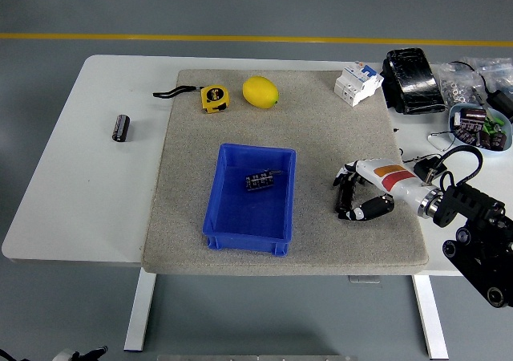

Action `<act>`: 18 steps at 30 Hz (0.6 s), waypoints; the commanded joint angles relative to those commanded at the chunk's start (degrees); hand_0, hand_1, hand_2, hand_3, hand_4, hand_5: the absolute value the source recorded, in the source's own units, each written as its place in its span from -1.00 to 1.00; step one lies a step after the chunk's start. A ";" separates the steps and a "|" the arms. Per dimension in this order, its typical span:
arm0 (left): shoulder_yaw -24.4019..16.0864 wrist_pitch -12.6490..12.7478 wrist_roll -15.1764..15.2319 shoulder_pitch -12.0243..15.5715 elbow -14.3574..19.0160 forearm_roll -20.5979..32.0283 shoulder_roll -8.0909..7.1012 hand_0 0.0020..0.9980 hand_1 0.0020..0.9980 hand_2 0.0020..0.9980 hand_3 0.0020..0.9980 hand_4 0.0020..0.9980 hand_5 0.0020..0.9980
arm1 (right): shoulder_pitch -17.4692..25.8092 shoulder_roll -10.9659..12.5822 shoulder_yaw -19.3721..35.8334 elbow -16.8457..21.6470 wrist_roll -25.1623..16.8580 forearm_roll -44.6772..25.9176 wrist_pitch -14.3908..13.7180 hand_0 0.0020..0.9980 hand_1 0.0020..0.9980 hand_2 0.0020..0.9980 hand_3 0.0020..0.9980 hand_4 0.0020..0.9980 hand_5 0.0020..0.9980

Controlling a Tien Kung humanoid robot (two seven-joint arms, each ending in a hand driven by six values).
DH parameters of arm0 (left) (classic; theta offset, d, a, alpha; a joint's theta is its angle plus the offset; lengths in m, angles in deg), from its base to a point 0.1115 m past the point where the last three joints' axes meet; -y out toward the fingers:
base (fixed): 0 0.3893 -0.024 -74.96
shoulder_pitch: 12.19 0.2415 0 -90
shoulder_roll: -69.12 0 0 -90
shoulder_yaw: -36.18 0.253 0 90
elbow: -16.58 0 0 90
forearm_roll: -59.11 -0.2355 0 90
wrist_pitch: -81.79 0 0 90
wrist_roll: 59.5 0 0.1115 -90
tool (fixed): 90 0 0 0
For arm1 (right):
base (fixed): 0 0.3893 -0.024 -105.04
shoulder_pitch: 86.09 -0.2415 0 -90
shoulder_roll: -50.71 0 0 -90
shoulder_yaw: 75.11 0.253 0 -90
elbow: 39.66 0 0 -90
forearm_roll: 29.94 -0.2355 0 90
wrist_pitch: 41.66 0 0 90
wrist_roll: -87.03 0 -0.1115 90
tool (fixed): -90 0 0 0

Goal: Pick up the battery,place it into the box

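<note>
A black cylindrical battery lies on the grey mat right of the blue box. My right hand comes in from the right edge and is shut on this battery: its fingers curl over the far end and the thumb presses the near end. The battery still rests on the mat and is partly hidden by the fingers. Inside the box lies another dark battery. A third battery sits on the bare white table at far left. Only the tip of my left hand shows, at the bottom edge.
A yellow tape measure, a lemon and a white circuit breaker line the mat's far edge. A black package and a bowl of parts stand at the right.
</note>
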 joint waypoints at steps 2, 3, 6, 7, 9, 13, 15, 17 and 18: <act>0.02 -0.02 -0.02 0.04 0.00 0.00 0.00 0.29 0.19 0.42 0.39 0.42 0.41 | 0.03 -0.01 0.07 0.03 -0.07 -0.08 -0.20 -0.22 -0.14 -0.06 -0.02 0.63 -0.77; -0.02 -0.01 -0.04 0.07 0.00 -0.02 0.02 0.29 0.19 0.42 0.39 0.42 0.41 | 0.05 -0.01 0.13 0.09 -0.07 -0.10 -0.33 -0.22 -0.14 -0.06 -0.02 0.63 -0.77; 0.04 0.00 -0.07 0.15 0.00 0.06 0.01 0.30 0.19 0.42 0.39 0.42 0.41 | 0.19 -0.01 0.55 0.35 -0.05 -0.03 -0.47 -0.26 -0.17 -0.08 -0.05 0.59 -0.78; 0.09 -0.02 -0.07 0.20 0.00 0.10 0.00 0.30 0.19 0.42 0.39 0.42 0.41 | 0.26 0.02 0.75 0.57 -0.08 0.06 -0.48 -0.26 -0.17 -0.08 -0.05 0.59 -0.78; -0.02 -0.08 -0.11 0.26 0.00 -0.06 -0.01 0.30 0.19 0.42 0.39 0.42 0.41 | 0.35 0.10 1.11 1.01 -0.14 0.23 -0.46 -0.26 -0.17 -0.08 -0.05 0.59 -0.78; 0.08 -0.16 -0.14 0.44 0.00 -0.02 -0.07 0.30 0.19 0.42 0.39 0.42 0.41 | 0.48 0.28 1.87 2.32 -0.30 0.56 -0.48 -0.25 -0.17 -0.09 -0.05 0.58 -0.80; -0.04 -0.18 -0.20 0.53 0.00 -0.20 -0.05 0.30 0.19 0.42 0.39 0.42 0.41 | 0.38 0.40 2.29 3.22 -0.34 0.75 -0.36 -0.25 -0.17 -0.09 -0.05 0.58 -0.80; -0.15 -0.20 -0.22 0.59 0.00 -0.33 -0.05 0.30 0.19 0.42 0.39 0.42 0.41 | 0.19 0.53 2.65 4.13 -0.31 0.81 -0.19 -0.25 -0.17 -0.09 -0.05 0.58 -0.80; -0.18 -0.22 -0.22 0.65 0.00 -0.39 -0.07 0.30 0.19 0.42 0.39 0.42 0.41 | 0.00 0.67 2.82 4.90 -0.26 0.80 -0.06 -0.24 -0.17 -0.08 -0.05 0.57 -0.81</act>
